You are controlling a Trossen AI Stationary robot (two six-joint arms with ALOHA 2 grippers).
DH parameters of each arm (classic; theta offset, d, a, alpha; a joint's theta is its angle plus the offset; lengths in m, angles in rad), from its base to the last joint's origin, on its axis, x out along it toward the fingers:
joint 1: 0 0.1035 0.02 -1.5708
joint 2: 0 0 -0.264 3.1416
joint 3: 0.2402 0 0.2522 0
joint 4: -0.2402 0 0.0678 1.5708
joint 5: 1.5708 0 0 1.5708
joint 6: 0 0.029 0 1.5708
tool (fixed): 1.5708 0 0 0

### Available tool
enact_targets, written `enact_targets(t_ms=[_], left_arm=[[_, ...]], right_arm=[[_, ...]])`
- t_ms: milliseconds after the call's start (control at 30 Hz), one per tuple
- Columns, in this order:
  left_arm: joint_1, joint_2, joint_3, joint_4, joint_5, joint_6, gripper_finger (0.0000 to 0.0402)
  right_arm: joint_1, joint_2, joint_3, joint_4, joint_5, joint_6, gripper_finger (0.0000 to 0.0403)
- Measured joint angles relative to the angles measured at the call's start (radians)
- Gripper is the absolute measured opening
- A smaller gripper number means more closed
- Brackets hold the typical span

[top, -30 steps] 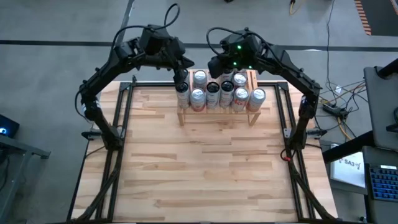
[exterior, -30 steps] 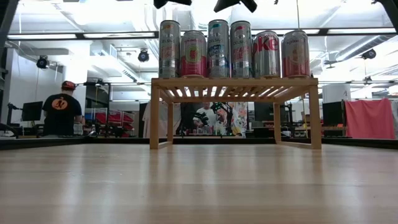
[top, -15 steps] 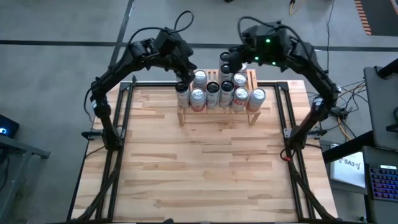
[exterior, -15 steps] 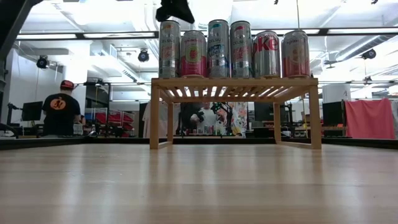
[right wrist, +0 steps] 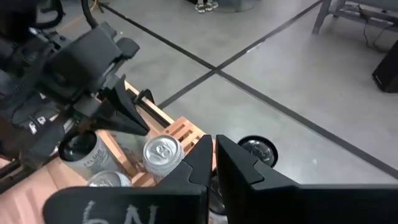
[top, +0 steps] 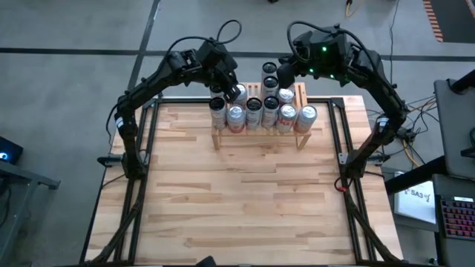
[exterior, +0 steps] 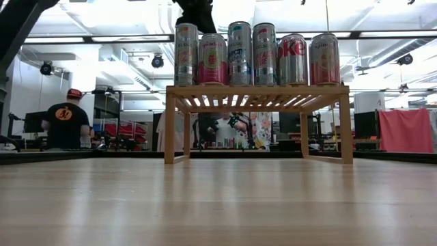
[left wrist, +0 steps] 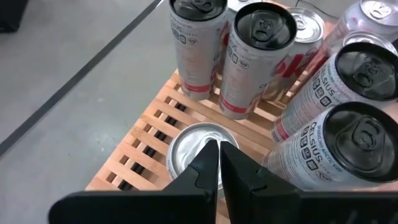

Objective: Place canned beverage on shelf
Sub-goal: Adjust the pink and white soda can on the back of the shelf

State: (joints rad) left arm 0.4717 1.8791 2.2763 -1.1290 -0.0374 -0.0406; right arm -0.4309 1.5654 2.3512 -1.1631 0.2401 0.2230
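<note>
Low view: three tall slim cans [exterior: 252, 53] and three shorter, wider cans stand upright in a row along the front of the shelf [exterior: 258, 91], long axes vertical. Legible print is limited: the fifth can from the left [exterior: 293, 59] shows the red letters "ke", and the other labels in this view cannot be read.

Left wrist view: the black-lidded can [left wrist: 341, 146] nearest the camera reads "CELSIUS" down its side, parallel to its long axis. A second black-lidded can [left wrist: 357, 74] behind it bears small square icons on a silver wall. Two further cans [left wrist: 254, 53] carry red-and-white labels whose text is not readable.

High view: the shelf [top: 257, 138] sits at the far edge of the desk [top: 237, 200], centred, with its long axis running left to right. The cans [top: 261, 110] stand on it in three rows, lids facing up.

Left hand [left wrist: 219, 158]: fingers clenched together, grasping nothing, positioned above a silver-lidded can [left wrist: 189, 149] at the shelf's left end; contact cannot be determined.

Right hand [right wrist: 212, 155]: fingers pressed together, grasping nothing, raised above the shelf's rear edge. One black-lidded can [right wrist: 256, 149] stands at the back of the shelf.

Right wrist view also shows the left hand [right wrist: 127, 115] over the cans.
</note>
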Motion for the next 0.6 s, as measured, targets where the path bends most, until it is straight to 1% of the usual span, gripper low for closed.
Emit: enact_targets(t_ms=[167,367,400,500,533,600], left_arm=[[-0.005,0.000,-0.001,0.015,-0.004,-0.014,0.0000],[-0.035,0.030,-0.002,0.024,-0.015,-0.021,0.0000],[-0.041,0.034,-0.002,0.015,-0.044,-0.019,0.0000],[-0.058,0.047,0.007,-0.027,-0.184,0.006,0.0000],[-0.060,0.047,0.012,-0.038,-0.204,0.017,0.0000],[-0.060,0.044,0.016,-0.039,-0.207,0.027,0.0000]], right_arm=[[0.000,0.000,0.000,-0.027,0.000,-0.003,0.0012],[0.000,0.000,0.000,-0.037,0.001,-0.013,0.0012],[0.000,0.000,0.000,-0.037,0.001,-0.014,0.0012],[0.000,0.000,0.000,-0.037,0.001,-0.014,0.0012],[0.000,0.000,0.000,-0.037,0.001,-0.014,0.0012],[0.000,0.000,0.000,-0.037,0.001,-0.014,0.0012]])
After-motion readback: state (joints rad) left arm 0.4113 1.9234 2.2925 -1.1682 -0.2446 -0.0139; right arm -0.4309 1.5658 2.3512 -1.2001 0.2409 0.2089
